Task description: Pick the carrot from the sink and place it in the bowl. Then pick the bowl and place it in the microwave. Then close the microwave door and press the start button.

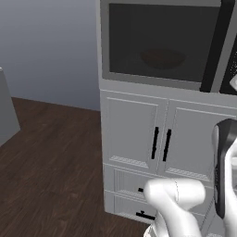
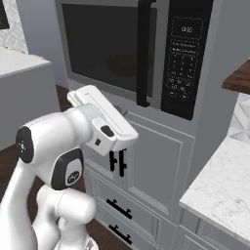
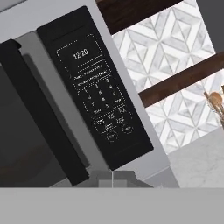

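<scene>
Facing the grey cabinet column, the white arm [image 2: 53, 151] stands just in front of the microwave [image 2: 195, 29], whose door [image 1: 157, 41] sits shut and flush with the frame. Through the dark window a dim reddish-brown round shape, the bowl [image 1: 163, 58], rests on the floor of the cavity; from the right base view the same bowl reads as a faint dark patch behind the glass. The carrot cannot be made out through the window.

A black vertical handle [image 2: 143, 53] runs down the right edge of the door. Immediately right of it is the dark control panel [image 2: 183, 58], with a lit display reading 12:20 [image 3: 80, 54] at its top, rows of small keys below, and two round buttons [image 3: 120, 132] near its lower end.

The hand view looks along the gripper at this panel, rolled so that the panel slants across the frame. The fingertips are hidden in that view, so whether the fingers are spread or pressed together cannot be told.

Below the microwave are two panelled cabinet doors with black handles [image 1: 160, 143] and drawers [image 1: 134, 185] beneath. A white marble counter [image 2: 219, 190] lies to the right, backed by a patterned tile wall [image 3: 175, 57]. The floor [image 1: 51, 162] is dark wood.
</scene>
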You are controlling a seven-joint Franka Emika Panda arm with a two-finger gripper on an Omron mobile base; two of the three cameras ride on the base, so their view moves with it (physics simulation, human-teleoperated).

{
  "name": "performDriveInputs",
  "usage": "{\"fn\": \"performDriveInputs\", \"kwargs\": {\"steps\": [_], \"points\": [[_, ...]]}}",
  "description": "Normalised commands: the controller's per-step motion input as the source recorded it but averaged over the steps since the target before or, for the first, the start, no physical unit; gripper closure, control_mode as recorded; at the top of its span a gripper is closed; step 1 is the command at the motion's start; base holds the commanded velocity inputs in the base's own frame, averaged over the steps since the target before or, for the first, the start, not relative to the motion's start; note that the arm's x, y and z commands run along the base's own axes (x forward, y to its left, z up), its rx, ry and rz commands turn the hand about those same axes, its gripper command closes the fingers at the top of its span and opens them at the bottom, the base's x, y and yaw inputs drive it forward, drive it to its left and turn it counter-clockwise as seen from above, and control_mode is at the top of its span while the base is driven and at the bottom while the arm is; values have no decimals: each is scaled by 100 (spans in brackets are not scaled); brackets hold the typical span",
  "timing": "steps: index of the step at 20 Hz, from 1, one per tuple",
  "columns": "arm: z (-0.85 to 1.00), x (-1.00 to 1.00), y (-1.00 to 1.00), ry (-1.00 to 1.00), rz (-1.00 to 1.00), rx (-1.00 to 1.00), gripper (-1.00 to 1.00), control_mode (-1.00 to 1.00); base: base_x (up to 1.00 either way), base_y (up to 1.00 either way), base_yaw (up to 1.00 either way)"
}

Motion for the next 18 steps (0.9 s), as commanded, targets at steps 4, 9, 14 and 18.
{"fn": "performDriveInputs", "kwargs": {"steps": [4, 9, 14, 18], "points": [[-1, 27, -31, 3, 6, 0, 100, -100, 0, 0, 0], [-2, 46, -31, 5, 14, 0, 100, -100, 0, 0, 0], [-1, 57, -30, 6, 15, 1, 100, -100, 0, 0, 0], [0, 14, -39, 0, 6, 0, 100, -100, 0, 0, 0]]}}
